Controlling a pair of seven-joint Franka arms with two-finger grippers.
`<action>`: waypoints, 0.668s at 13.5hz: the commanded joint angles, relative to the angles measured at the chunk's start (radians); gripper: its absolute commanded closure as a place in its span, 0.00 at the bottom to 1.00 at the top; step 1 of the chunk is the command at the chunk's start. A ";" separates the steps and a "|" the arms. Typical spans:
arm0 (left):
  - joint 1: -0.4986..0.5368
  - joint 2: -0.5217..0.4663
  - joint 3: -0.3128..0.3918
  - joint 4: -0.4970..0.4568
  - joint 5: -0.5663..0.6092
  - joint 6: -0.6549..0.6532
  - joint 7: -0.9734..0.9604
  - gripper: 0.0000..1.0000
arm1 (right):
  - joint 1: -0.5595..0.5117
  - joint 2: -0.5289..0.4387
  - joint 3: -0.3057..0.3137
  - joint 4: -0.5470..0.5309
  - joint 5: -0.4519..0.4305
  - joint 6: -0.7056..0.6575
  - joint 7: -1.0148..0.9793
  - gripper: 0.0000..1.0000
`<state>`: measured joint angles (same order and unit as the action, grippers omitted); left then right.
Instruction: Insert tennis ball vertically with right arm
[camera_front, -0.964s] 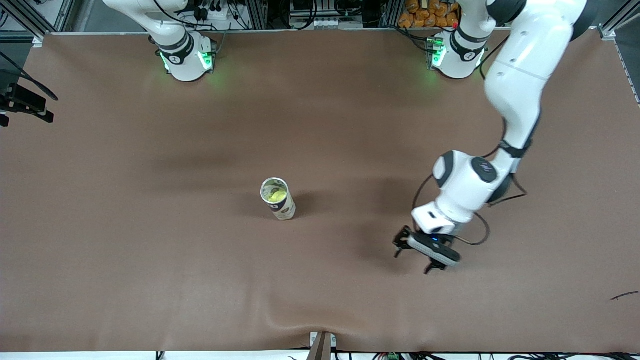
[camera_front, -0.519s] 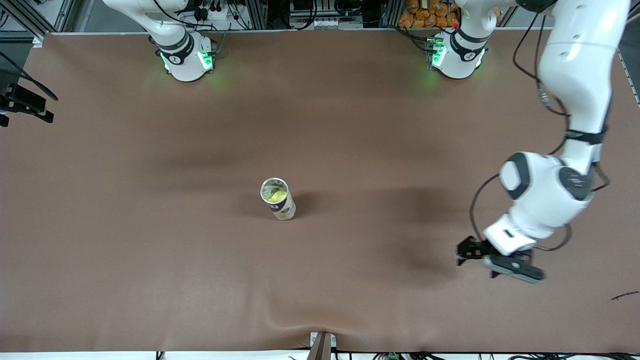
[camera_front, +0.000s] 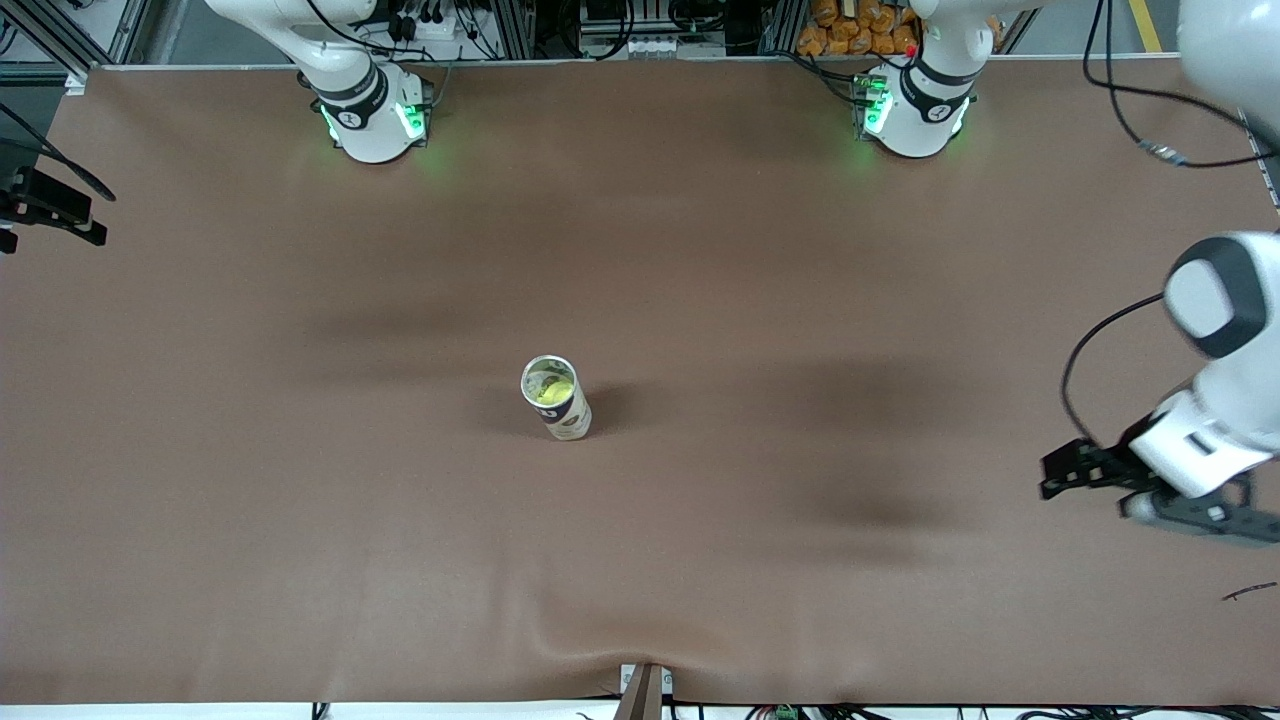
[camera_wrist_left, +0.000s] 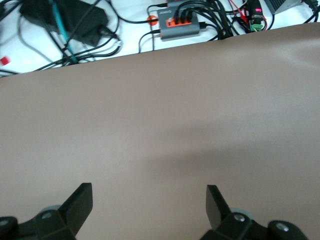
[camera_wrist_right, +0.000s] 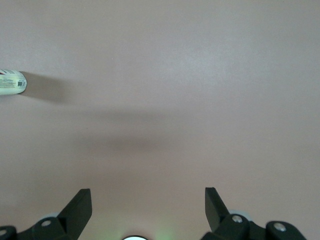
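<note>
On the can (camera_front: 560, 399), label print is unreadable.

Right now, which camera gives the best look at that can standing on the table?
The front view: the can stands whole, a yellow-green ball visible inside. The right wrist view catches only its edge; the left wrist view misses it.

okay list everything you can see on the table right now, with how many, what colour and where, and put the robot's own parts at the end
can: one, white with dark print, upright at the table's middle, top open
tennis ball: one, yellow-green, inside the can
table: one, brown cover
twig-like scrap: one, dark, at the left arm's end of the table, nearer the front camera than the can
left gripper: one, black, open, empty, over the left arm's end of the table
right gripper: one, black, open, empty, over bare table, the can off to one side of its view
</note>
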<state>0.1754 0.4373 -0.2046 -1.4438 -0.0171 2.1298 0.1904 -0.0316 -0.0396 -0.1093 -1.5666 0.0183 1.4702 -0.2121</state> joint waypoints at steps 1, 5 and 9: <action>0.007 -0.118 -0.002 -0.032 0.034 -0.137 -0.101 0.00 | -0.007 0.007 0.005 0.019 -0.011 -0.013 -0.015 0.00; 0.007 -0.189 -0.002 -0.017 0.089 -0.300 -0.121 0.00 | -0.008 0.007 0.003 0.019 -0.011 -0.013 -0.015 0.00; 0.042 -0.262 -0.007 -0.018 0.069 -0.366 -0.117 0.00 | -0.008 0.007 0.003 0.019 -0.011 -0.013 -0.015 0.00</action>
<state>0.1918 0.2310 -0.2044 -1.4431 0.0528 1.8059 0.0845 -0.0317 -0.0396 -0.1096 -1.5664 0.0182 1.4700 -0.2121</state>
